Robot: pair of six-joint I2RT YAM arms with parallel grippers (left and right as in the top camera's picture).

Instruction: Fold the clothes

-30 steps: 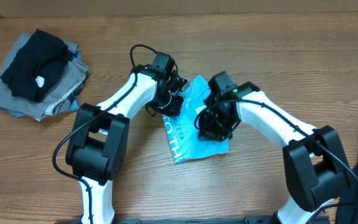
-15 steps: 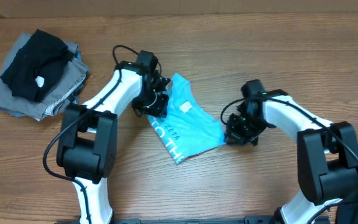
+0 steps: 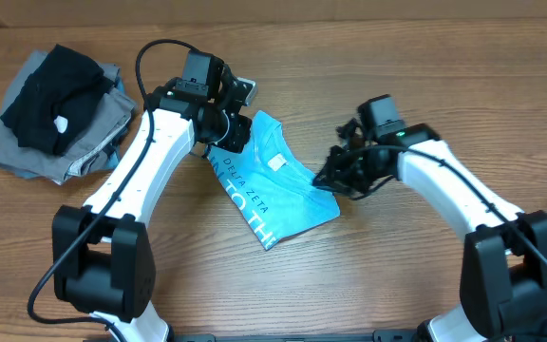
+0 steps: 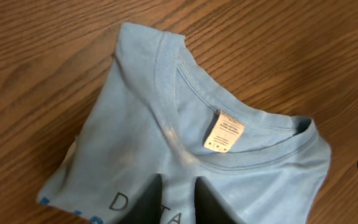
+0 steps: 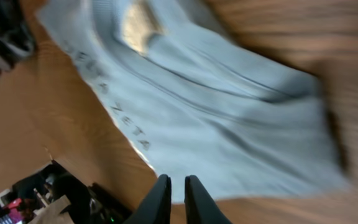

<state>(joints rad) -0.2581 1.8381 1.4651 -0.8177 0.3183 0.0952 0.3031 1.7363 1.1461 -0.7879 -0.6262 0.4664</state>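
Near the middle of the overhead frame, the T-shirt [image 3: 278, 190] lies on the table [image 3: 397, 285], already folded into a narrow packet with its collar and tag [image 4: 224, 132] facing up. The left gripper [image 3: 224, 133] hovers at the shirt's upper left edge and the right gripper [image 3: 329, 179] at its right edge. Both have their fingers drawn narrow and hold nothing. The fold looks nearly finished. The next move probably calls for a firm pinch to carry the shirt toward the pile of black and grey garments [image 3: 60, 114] at the upper left.

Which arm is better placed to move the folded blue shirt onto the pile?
Probably left: the left gripper is at the shirt's collar end, nearest the pile; the right gripper is at the shirt's far edge.
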